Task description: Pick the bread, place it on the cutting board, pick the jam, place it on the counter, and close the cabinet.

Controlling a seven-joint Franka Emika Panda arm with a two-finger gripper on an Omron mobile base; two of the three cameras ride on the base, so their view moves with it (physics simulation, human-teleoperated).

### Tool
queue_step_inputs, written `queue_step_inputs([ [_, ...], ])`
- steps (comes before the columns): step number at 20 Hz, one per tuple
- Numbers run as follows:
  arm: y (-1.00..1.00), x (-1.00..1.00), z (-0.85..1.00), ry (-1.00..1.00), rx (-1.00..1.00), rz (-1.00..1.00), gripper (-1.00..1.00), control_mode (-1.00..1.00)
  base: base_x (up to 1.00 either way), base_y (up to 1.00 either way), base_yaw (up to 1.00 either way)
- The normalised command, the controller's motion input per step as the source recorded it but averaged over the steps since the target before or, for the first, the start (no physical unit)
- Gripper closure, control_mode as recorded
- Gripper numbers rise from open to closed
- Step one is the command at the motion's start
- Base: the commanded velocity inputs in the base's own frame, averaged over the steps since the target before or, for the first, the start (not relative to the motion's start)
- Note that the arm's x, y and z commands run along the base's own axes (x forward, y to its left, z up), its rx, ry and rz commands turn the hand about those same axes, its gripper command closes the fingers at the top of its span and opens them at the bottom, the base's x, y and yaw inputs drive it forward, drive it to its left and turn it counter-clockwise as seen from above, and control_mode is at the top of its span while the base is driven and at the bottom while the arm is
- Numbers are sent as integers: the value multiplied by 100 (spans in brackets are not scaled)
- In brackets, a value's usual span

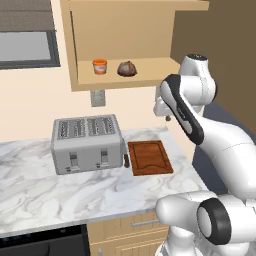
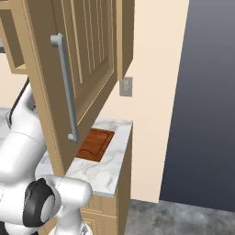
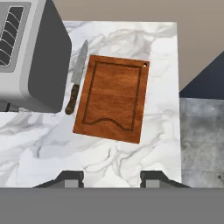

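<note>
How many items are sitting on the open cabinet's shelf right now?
2: the jam on the left and the bread to its right, apart from each other. The shelf's far right end is cut off by my arm.

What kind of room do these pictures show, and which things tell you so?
Most likely a simulated home kitchen: a white-and-grey veined marble counter carries a silver four-slot toaster and a reddish-brown wooden cutting board, with a brown-handled kitchen knife between them.

A grey four-slot toaster (image 1: 88, 144) is set on the marble. A knife (image 3: 76, 80) with a brown handle is laid just beside it. A wall outlet (image 1: 98, 98) is mounted above, and a window (image 1: 27, 47) is seen at the upper left.
</note>
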Motion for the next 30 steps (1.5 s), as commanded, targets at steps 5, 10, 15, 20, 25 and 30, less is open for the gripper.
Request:
queue_step_inputs([
  [5,0,0,2,-7,0,0,-100,-100,0,0,0],
  [10,0,-1,13,-17,0,0,-100,-100,0,0,0],
  [15,2,0,23,-18,0,0,-100,-100,0,0,0],
  [20,16,0,31,-17,0,0,-100,-100,0,0,0],
  [25,16,0,41,-17,0,0,-100,-100,0,0,0],
  [30,14,0,42,-14,0,0,-100,-100,0,0,0],
])
